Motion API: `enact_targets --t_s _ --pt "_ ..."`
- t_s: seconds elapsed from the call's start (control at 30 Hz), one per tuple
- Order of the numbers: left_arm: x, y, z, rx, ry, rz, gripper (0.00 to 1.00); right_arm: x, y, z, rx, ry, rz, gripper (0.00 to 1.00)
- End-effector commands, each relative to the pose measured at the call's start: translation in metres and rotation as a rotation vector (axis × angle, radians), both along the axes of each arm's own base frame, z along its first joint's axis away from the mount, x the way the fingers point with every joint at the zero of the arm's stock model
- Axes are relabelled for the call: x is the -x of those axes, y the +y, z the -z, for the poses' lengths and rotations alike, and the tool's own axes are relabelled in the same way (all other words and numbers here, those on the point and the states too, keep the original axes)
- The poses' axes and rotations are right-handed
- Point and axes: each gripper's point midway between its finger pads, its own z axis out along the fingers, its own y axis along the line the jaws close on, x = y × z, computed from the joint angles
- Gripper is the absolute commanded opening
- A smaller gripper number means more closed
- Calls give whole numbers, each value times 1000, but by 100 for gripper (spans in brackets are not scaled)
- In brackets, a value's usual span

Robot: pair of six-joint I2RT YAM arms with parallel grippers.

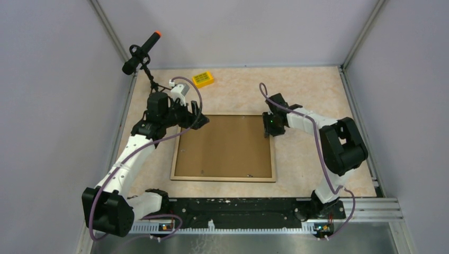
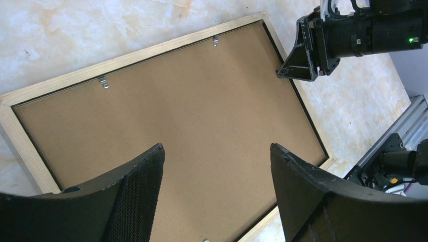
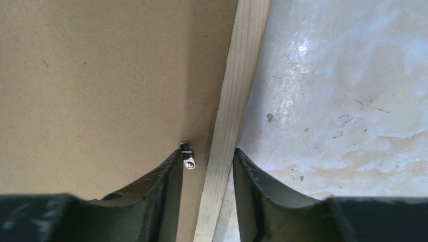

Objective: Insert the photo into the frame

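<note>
Here, the pale-wood frame (image 3: 231,116) lies flat, back up, mid-worktop (image 1: 317,90), with smooth brown hardboard (image 1: 225,148) inside. The left fingers (image 2: 136,196) hang spread over its 10 o'clock corner. The right fingers (image 3: 166,186), narrowly parted, straddle its 2 o'clock rail.

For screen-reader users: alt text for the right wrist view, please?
Two dark fingers straddle the frame at its light wood edge, one on each side. Left of the edge lies the brown backing sheet with a small metal tab near a fingertip; right of it, marbled tabletop.
</note>
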Motion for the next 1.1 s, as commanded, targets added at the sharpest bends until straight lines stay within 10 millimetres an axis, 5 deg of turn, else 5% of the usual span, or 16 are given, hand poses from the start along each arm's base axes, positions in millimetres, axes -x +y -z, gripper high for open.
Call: enact_targets --t_s 0.0,0.17,0.33,0.53,0.67,0.77,0.9,1.07 --pt "-2 -3 -9 16 -47 18 80 -4 -2 0 21 -10 33 35" --pt "-2 -3 -9 17 -47 19 80 -4 -3 2 23 -2 84 26" --pt "-2 -3 -10 17 -49 19 80 -4 3 3 -12 17 121 7" --pt "-1 -3 -11 19 -51 22 80 -10 12 -2 -49 10 110 4" --pt "-1 -3 -10 18 -50 21 81 -21 13 -22 -36 -31 67 39" --pt "-1 -3 -10 17 -52 20 81 -19 11 -42 -28 -58 39 55" --pt "-1 -2 -12 17 -58 17 81 8 10 -49 -8 -41 -6 64" --pt "0 -3 -12 18 -58 18 81 50 11 -37 -35 -5 -37 61"
